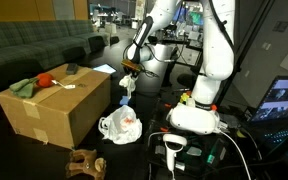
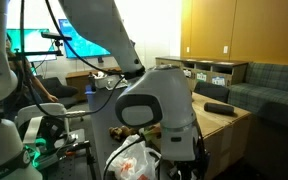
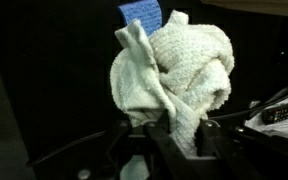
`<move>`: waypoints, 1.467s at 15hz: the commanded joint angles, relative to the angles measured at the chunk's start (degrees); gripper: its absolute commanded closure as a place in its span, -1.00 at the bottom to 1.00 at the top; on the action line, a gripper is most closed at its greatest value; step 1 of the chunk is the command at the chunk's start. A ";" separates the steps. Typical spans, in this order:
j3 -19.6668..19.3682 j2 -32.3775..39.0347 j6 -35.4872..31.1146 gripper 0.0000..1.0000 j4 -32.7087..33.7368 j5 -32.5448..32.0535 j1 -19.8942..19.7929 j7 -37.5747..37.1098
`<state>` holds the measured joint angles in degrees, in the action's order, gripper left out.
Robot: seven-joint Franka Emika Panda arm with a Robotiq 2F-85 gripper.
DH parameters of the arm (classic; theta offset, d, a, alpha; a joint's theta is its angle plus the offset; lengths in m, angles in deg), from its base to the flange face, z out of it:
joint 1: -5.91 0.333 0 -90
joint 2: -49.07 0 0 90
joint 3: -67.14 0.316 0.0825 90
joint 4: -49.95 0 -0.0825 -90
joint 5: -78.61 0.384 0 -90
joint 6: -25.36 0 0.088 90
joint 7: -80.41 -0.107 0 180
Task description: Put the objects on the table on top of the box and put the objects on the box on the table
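In an exterior view, a crumpled white terry towel [image 1: 126, 89] hangs at frame centre, just right of the big brown cardboard box [image 1: 54, 110] and above a white plastic bag [image 1: 121, 126]. In an exterior view, the box [image 2: 229, 125] lies at right. In the wrist view, the jaws pinch the towel's [image 3: 179, 70] lower folds mid-frame.
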<state>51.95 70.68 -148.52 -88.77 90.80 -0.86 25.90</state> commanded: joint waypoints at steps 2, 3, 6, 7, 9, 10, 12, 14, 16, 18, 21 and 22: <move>2.13 9.59 2.46 0.91 8.71 6.60 -1.75 -0.19; 2.20 11.27 3.05 0.91 9.84 7.75 -2.00 -0.54; 2.28 14.02 4.37 0.91 10.59 10.71 -4.06 -0.52; 2.35 14.27 4.18 0.91 9.73 11.84 -5.10 -0.38; 2.11 14.99 3.81 0.91 8.79 13.67 -6.41 -0.64; 2.49 15.35 3.28 0.91 8.36 14.83 -7.45 -0.62; 3.37 16.14 3.34 0.91 8.75 16.40 -9.43 -0.19; 3.77 17.33 4.17 0.91 10.19 17.05 -10.32 -0.34; 4.69 17.93 4.47 0.67 11.33 17.67 -11.36 -0.10; 6.20 18.05 4.94 0.11 12.38 18.16 -12.66 0.79; 6.65 16.54 5.27 -0.32 11.84 17.69 -12.04 0.96; 6.16 15.62 5.12 -0.45 10.91 17.37 -11.08 0.64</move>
<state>58.06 88.01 -144.11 -77.49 107.10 -12.70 25.60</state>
